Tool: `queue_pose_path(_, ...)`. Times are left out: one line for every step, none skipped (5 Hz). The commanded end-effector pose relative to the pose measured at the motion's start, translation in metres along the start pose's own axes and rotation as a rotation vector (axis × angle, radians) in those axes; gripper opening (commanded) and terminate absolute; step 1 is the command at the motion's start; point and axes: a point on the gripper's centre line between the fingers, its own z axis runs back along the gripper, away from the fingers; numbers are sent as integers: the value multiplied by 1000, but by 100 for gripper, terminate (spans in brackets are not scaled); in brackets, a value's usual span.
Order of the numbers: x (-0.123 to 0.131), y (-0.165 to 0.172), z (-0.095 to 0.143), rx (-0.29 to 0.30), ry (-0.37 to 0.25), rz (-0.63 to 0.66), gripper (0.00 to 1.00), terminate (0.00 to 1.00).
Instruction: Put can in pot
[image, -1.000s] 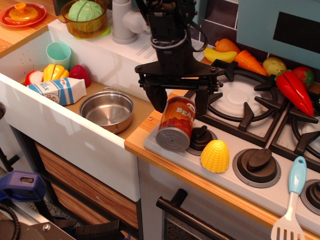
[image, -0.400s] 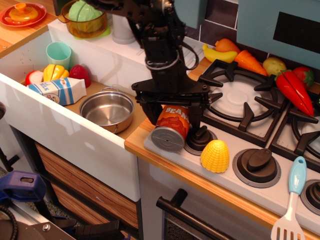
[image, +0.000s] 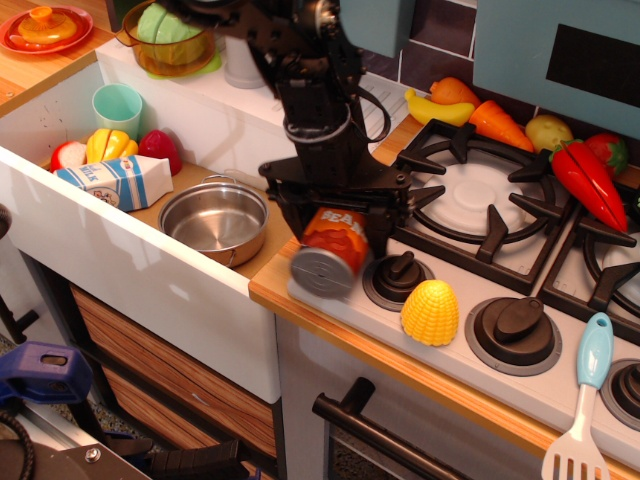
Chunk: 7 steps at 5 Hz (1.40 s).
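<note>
The can (image: 332, 248), orange-red with a white "BEANS" label, is tilted with its grey end facing front-left. It is at the front-left corner of the stove, above the wooden counter edge. My gripper (image: 335, 232) is down over it with a black finger on each side, shut on the can. The pot (image: 212, 222) is a shallow shiny steel pot. It stands empty in the sink, just left of the can and lower.
A blue-and-white milk carton (image: 115, 181), a mint-green cup (image: 117, 106) and toy fruit lie in the sink behind the pot. A yellow corn piece (image: 431, 312) and stove knobs (image: 398, 278) lie right of the can. The white sink front wall (image: 130, 265) is nearest the camera.
My gripper has closed in on the can and moved left towards the sink. The can has gone with it, from beside the left knob to the stove's front-left corner.
</note>
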Motion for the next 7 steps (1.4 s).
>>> queue_pose_path(41, 51, 44, 197, -8, -163, 0, 0)
queue_pose_path(71, 90, 51, 291, -90, -255, 0, 0)
queue_pose_path(98, 115, 42, 311, -201, -317, 0, 0)
queue_pose_path(102, 121, 19, 291, -297, -304, 100, 0)
queue_pose_path(100, 121, 11, 290, -360, -314, 100, 0)
queue_pose_path(100, 121, 11, 290, -360, -314, 100, 0)
queue_pose_path(100, 121, 11, 290, -360, -314, 100, 0)
